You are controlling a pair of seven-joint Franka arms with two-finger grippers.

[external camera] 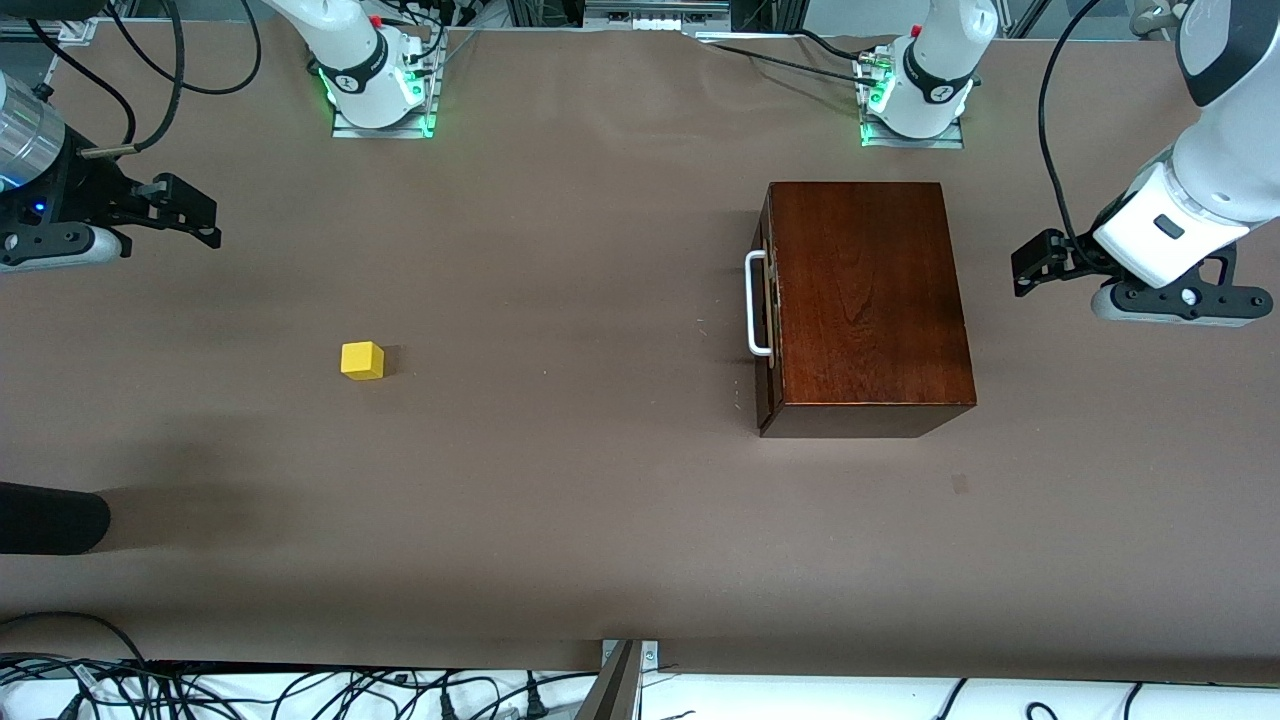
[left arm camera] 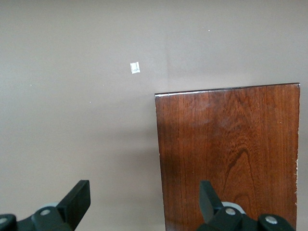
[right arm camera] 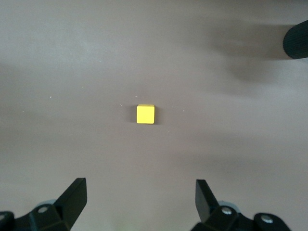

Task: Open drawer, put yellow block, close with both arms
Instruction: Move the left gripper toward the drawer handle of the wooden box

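The yellow block [external camera: 362, 360] sits alone on the brown table toward the right arm's end; in the right wrist view it [right arm camera: 145, 114] lies ahead of my open, empty right gripper [right arm camera: 141, 190]. From the front, that right gripper [external camera: 205, 218] hangs up in the air over the table's edge at that end. The dark wooden box [external camera: 865, 300] holds the drawer [external camera: 768, 310], which is shut, its white handle [external camera: 757, 303] facing the block. My left gripper [external camera: 1035, 262] hovers open beside the box. In its wrist view the left gripper [left arm camera: 143, 192] straddles the box [left arm camera: 231, 154] edge with nothing between its fingers.
A black rounded object [external camera: 50, 518] pokes in over the table's edge at the right arm's end, nearer the front camera than the block, and shows in the right wrist view too [right arm camera: 296, 41]. A small white mark [left arm camera: 135, 68] is on the cloth near the box.
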